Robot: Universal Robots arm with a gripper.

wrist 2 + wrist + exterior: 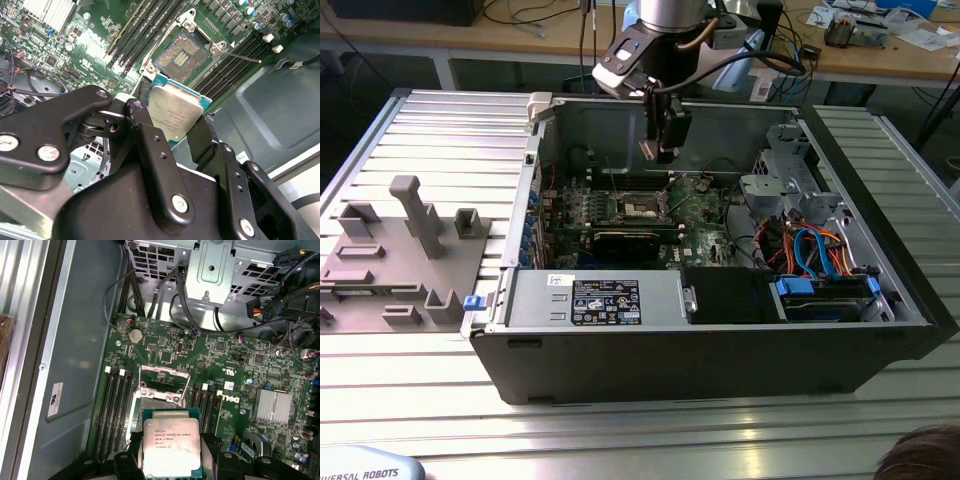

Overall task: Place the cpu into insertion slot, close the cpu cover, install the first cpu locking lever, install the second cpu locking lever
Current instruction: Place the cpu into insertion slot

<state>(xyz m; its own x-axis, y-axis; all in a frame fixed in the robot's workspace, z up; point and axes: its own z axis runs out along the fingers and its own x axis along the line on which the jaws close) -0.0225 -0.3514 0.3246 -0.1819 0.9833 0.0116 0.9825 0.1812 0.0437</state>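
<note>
Two black fingers (152,150) of the end effector (170,117) pinch the cpu (171,442) by its edges. The cpu hangs flat, silver side up, well above the empty socket (181,55) on the green board (225,360). The cpu cover (165,370) is tipped up and open. The computer case (720,350) lies open on the counter (620,430).

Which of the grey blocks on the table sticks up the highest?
The T-topped post, on the exterior view's left; the other grey blocks around it are all much lower.
</note>
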